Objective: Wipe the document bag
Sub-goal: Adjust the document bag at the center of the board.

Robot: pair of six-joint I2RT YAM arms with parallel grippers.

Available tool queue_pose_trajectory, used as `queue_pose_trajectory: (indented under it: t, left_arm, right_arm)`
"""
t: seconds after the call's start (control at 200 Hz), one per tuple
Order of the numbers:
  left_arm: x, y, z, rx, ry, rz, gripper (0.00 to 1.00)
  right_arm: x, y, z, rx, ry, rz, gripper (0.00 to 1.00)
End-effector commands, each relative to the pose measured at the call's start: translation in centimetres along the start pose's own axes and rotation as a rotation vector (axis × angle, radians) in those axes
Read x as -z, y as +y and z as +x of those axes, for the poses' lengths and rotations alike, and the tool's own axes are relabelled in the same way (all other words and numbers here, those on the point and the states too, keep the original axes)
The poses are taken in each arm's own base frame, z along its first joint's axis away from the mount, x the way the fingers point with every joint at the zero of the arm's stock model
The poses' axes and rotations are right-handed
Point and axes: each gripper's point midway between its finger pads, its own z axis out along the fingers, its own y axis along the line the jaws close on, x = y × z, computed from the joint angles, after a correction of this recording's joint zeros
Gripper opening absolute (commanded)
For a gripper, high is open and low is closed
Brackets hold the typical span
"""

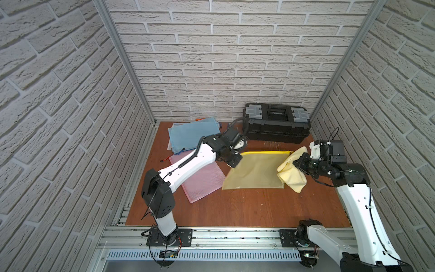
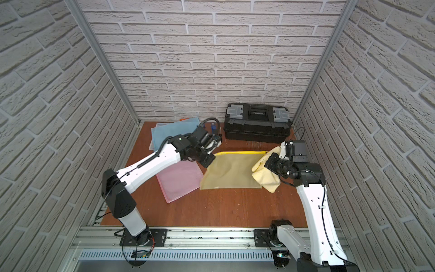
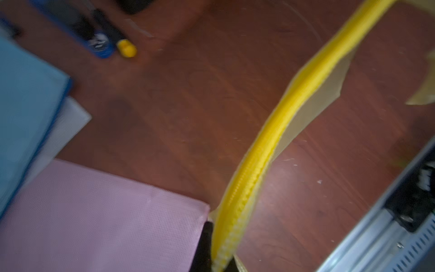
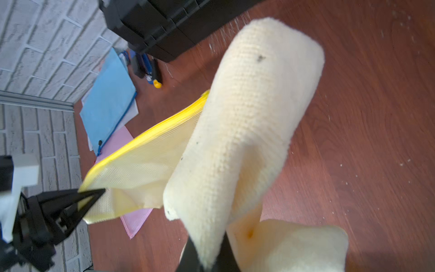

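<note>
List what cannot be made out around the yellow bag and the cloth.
- Left tool tips gripping the yellow bag: cut off by the left wrist view's edge, blurred.
- Right tool tips: buried in the cloth, right wrist view.
- Pink bag: far part under the left arm, both top views.
- Blue-and-yellow item: blurred, left wrist view; unidentifiable.

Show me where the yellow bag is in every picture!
In a top view: yellow bag near the middle of the picture.
In a top view: again near the middle.
Left wrist view: its bright zipper edge runs slantwise across the picture.
Right wrist view: its mesh side, partly behind the cloth.
Shared landmark: the pink bag beside it, in all four.
</note>
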Motion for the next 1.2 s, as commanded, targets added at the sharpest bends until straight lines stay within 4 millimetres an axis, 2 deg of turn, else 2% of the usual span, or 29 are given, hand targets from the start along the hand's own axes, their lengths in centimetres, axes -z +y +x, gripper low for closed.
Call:
queue_pose_trajectory:
  t: [0.0, 0.045, 0.085, 0.17, 0.25, 0.38, 0.545, 0.585, 0.64, 0.665, 0.69, 0.71, 0.815, 0.87, 0.91, 0.965, 1.015, 1.15, 1.195]
  left_arm:
    - [4.4, 3.9, 1.5, -0.059, 0.021, -0.210, 0.00]
    - [5.7, 4.7, 1.5, -0.106, 0.036, -0.262, 0.00]
    - [6.4, 4.4, 1.3, -0.150, 0.042, -0.267, 0.00]
    - [6.8, 1.8, 0.5, -0.305, 0.036, -0.293, 0.00]
    - [6.1, -0.9, -0.1, -0.424, 0.037, -0.344, 0.00]
    - [1.8, -7.2, 1.5, -0.613, 0.111, -0.293, 0.00]
    - [-4.6, -13.4, 4.9, -0.776, 0.205, -0.234, 0.01]
    - [-5.5, -15.0, 5.2, -0.800, 0.194, -0.218, 0.07]
    - [-6.3, -17.0, 5.6, -0.813, 0.170, -0.180, 0.25]
    - [-6.4, -17.8, 5.6, -0.809, 0.153, -0.165, 0.41]
    - [-6.5, -18.4, 5.4, -0.795, 0.133, -0.154, 0.61]
    - [-6.4, -18.8, 5.1, -0.777, 0.111, -0.143, 0.69]
    - [-5.4, -20.6, 3.2, -0.676, 0.004, -0.063, 0.75]
    - [-4.5, -21.0, 1.8, -0.632, -0.064, -0.044, 0.86]
    - [-3.9, -21.2, 0.9, -0.601, -0.102, -0.031, 0.97]
    - [-3.0, -21.1, -0.1, -0.565, -0.132, -0.015, 0.98]
    - [-2.5, -20.0, -0.9, -0.514, -0.149, -0.029, 0.98]
    - [-1.5, -13.3, -1.8, -0.228, -0.176, -0.061, 0.98]
    - [-1.6, -11.0, -1.4, -0.108, -0.178, -0.025, 0.93]
  right_arm:
    - [0.3, 1.1, -0.8, 0.026, -0.013, -0.038, 0.02]
    - [0.3, 1.2, -1.0, 0.030, -0.013, -0.038, 0.02]
    - [0.4, 1.2, -1.1, 0.031, -0.017, -0.036, 0.02]
    - [0.7, 1.0, -1.5, 0.044, -0.032, -0.020, 0.02]
    - [1.4, 0.7, -1.7, 0.061, -0.049, 0.005, 0.02]
    - [2.8, 0.1, -1.7, 0.078, -0.080, 0.041, 0.02]
    - [4.2, -0.5, -1.7, 0.092, -0.095, 0.072, 0.02]
    - [4.5, -0.5, -1.7, 0.093, -0.097, 0.074, 0.02]
    - [5.0, -0.6, -1.7, 0.095, -0.103, 0.076, 0.02]
    - [5.2, -0.6, -1.7, 0.098, -0.107, 0.076, 0.02]
    - [5.3, -0.6, -1.7, 0.099, -0.109, 0.078, 0.02]
    - [5.5, -0.7, -1.7, 0.099, -0.111, 0.080, 0.02]
    - [5.8, -0.7, -1.7, 0.103, -0.114, 0.083, 0.02]
    - [5.6, -0.8, -1.6, 0.102, -0.107, 0.084, 0.02]
    - [5.3, -0.7, -1.5, 0.099, -0.097, 0.078, 0.02]
    - [4.7, -0.4, -1.5, 0.092, -0.085, 0.057, 0.02]
    - [4.0, 0.2, -1.4, 0.087, -0.064, 0.015, 0.02]
    - [1.1, 1.3, -0.5, 0.059, 0.022, -0.080, 0.02]
    - [0.1, 1.8, -0.1, 0.045, 0.052, -0.123, 0.02]
